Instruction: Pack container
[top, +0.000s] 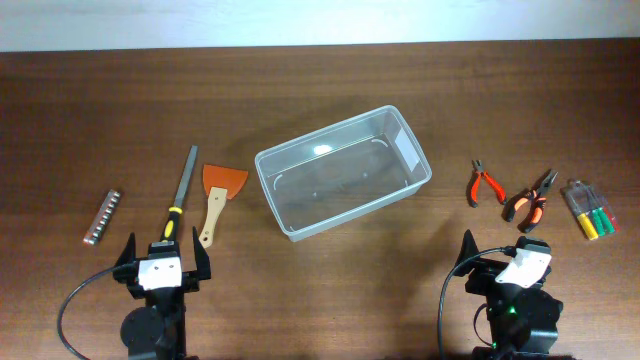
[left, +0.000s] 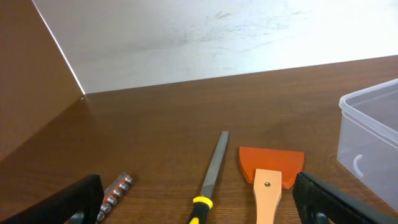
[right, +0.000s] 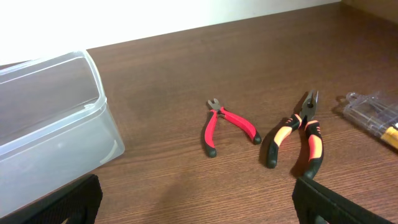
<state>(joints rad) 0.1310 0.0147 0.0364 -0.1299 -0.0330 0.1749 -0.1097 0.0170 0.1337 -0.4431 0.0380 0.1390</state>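
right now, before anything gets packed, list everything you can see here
container: 1, clear plastic, table centre, empty
bit strip: 1, silver, far left
file: 1, grey blade with yellow and black handle, left of the scraper
scraper: 1, orange blade with wooden handle, between file and container
small pliers: 1, red handles, right of the container
needle-nose pliers: 1, orange and black handles, right of the small pliers
clear case: 1, yellow and green pieces inside, far right
table: 1, dark brown wood
left tool: 1, black, open, near edge by the file handle
right tool: 1, black, open, near edge below the pliers
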